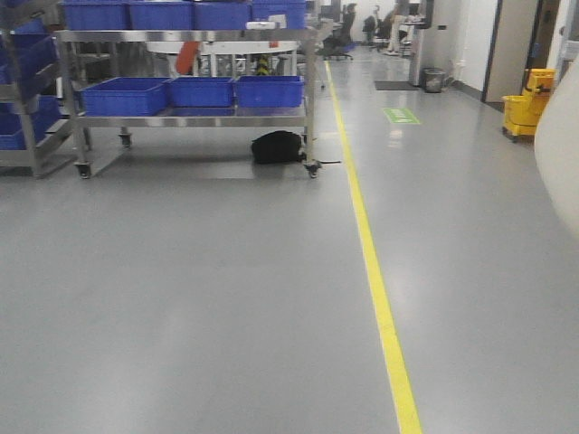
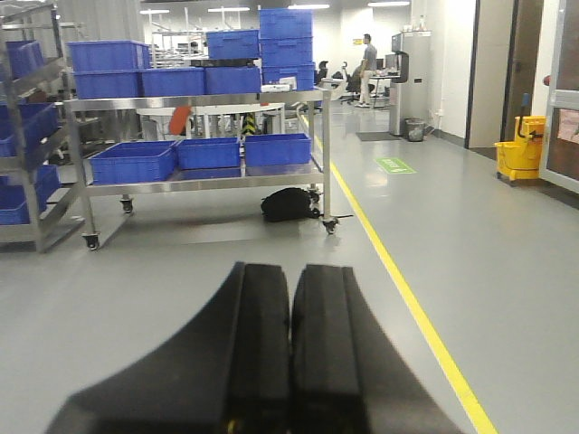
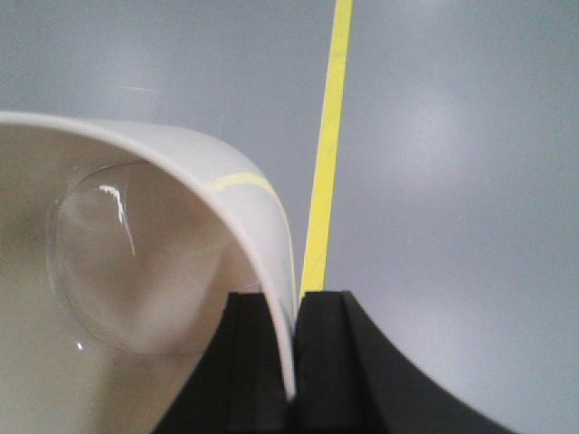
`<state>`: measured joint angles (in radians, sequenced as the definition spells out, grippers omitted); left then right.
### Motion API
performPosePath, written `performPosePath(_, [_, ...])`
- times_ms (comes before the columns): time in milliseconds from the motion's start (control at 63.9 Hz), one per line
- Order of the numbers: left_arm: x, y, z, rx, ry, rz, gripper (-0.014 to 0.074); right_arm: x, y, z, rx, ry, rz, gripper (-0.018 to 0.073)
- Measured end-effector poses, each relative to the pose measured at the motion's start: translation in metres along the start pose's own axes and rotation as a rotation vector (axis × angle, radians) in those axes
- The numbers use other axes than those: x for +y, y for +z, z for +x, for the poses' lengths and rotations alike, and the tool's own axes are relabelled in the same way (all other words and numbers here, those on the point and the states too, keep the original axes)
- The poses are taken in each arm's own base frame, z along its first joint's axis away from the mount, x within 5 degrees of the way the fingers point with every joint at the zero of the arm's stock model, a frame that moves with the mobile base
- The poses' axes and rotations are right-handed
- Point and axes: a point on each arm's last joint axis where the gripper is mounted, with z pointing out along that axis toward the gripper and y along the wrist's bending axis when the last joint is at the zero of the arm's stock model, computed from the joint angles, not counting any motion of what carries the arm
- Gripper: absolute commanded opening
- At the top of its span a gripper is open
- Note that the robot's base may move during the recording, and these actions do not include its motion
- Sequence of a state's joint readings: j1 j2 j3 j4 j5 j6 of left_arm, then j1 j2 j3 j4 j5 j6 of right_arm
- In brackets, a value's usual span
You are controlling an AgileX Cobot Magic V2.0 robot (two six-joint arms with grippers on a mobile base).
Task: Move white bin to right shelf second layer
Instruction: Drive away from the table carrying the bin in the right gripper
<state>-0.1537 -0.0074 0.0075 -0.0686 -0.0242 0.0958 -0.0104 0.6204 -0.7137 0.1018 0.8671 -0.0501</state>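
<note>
My right gripper (image 3: pixel 295 303) is shut on the rim of the white bin (image 3: pixel 136 271), one finger inside the wall and one outside. The bin hangs above the grey floor and fills the left of the right wrist view, its smooth cream inside showing. A cream curve of the bin (image 1: pixel 561 172) also shows at the right edge of the front view. My left gripper (image 2: pixel 290 276) is shut and empty, held over the floor. The right shelf's second layer with white rollers is not in view.
A wheeled steel rack (image 1: pixel 190 119) with several blue crates (image 1: pixel 127 95) stands ahead on the left, a black bag (image 1: pixel 277 146) on the floor beside its right wheel. A yellow floor line (image 1: pixel 371 262) runs forward. A yellow mop bucket (image 1: pixel 527 104) stands far right.
</note>
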Motion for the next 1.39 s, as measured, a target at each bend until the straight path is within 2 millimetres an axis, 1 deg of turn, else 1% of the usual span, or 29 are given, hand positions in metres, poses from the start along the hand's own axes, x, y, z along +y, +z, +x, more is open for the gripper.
performPosePath(1394, [0.0000,0.0000,0.0001,0.001,0.000,0.000,0.0085,0.0001,0.0000,0.0012,0.014,0.000,-0.001,0.0088])
